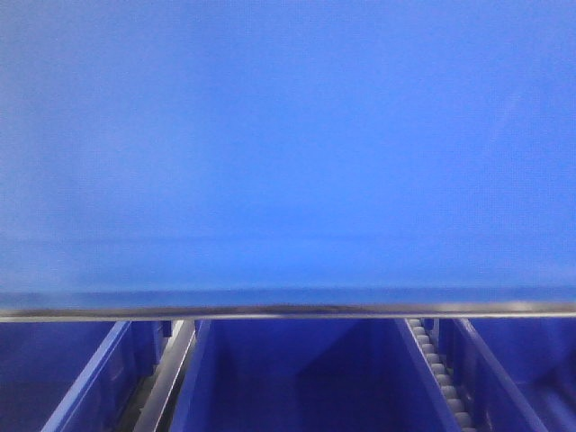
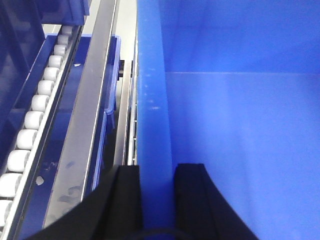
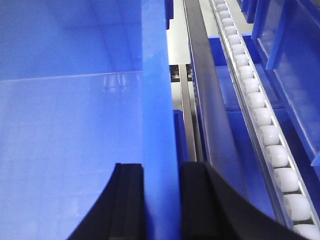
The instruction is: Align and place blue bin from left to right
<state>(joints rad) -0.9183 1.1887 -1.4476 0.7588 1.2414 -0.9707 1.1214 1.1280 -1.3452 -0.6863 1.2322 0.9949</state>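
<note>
Left tool (image 2: pixel 156 175) is closed on the left wall of the blue bin (image 2: pixel 240 125), its black fingers (image 2: pixel 125 200) either side of the rim. The right tool (image 3: pixel 161 172) clamps the right wall the same way. The bin sits between them and fills most of the front view. I cannot tell whether its base rests on anything.

Each grip is only a pinch on a thin, smooth wall, so the bin could slip or tilt. Just outside the left wall run a metal rail (image 2: pixel 85 125) and a roller track (image 2: pixel 30 130), with the same pair on the right. If one arm leads, the bin would likely skew and catch a rail. Farther off, other blue bins (image 1: pixel 297 378) show below. The held bin hides the lane, so misalignment could go unnoticed.
</note>
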